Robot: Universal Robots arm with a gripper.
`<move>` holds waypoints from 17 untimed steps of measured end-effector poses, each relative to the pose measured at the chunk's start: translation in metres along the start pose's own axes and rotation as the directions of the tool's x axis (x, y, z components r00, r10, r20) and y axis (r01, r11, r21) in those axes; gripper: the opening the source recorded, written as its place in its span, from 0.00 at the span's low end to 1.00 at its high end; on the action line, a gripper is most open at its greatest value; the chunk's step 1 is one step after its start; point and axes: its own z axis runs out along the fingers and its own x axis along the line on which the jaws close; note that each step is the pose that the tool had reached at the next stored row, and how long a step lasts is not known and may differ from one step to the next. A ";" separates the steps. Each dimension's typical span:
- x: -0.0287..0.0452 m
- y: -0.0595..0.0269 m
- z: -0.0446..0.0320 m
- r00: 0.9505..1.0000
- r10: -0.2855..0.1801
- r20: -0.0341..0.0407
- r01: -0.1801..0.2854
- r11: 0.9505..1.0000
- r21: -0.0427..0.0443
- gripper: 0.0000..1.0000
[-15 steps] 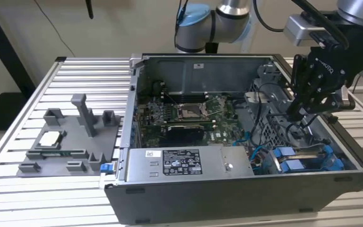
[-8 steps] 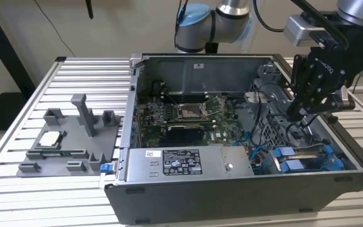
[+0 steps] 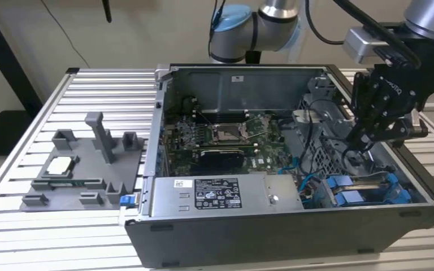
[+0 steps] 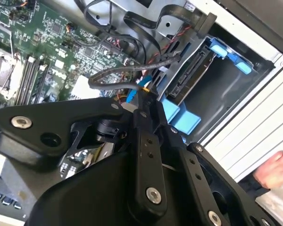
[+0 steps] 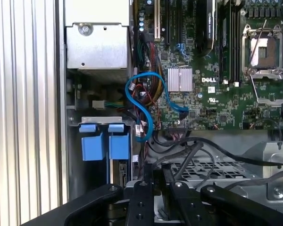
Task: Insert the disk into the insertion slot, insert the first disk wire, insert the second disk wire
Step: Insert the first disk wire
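Hovering near the disk [image 4: 191, 77], seated in its slot [image 4: 231, 94], the gripper [image 3: 359, 144] could snag the loose black wire [image 4: 132, 69] on neighbouring cables [image 4: 140, 35]; its jaws clamp that wire.

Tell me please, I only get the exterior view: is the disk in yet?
Observer: Yes. In the second wrist view the disk sits in the slot, held in its blue carrier.
Operator: Is a wire plugged in?
Observer: Can't tell. A black wire loops beside the gripper, near the disk.
Operator: Is anybody there?
Observer: A hand is over the table.
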 end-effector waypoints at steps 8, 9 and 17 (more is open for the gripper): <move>0.0021 -0.0134 0.0069 1.000 0.001 -0.016 -0.001 1.000 0.000 0.19; 0.0022 -0.0143 0.0075 1.000 0.001 -0.020 -0.001 1.000 0.001 0.19; 0.0023 -0.0155 0.0088 1.000 0.001 -0.028 -0.001 1.000 0.001 0.19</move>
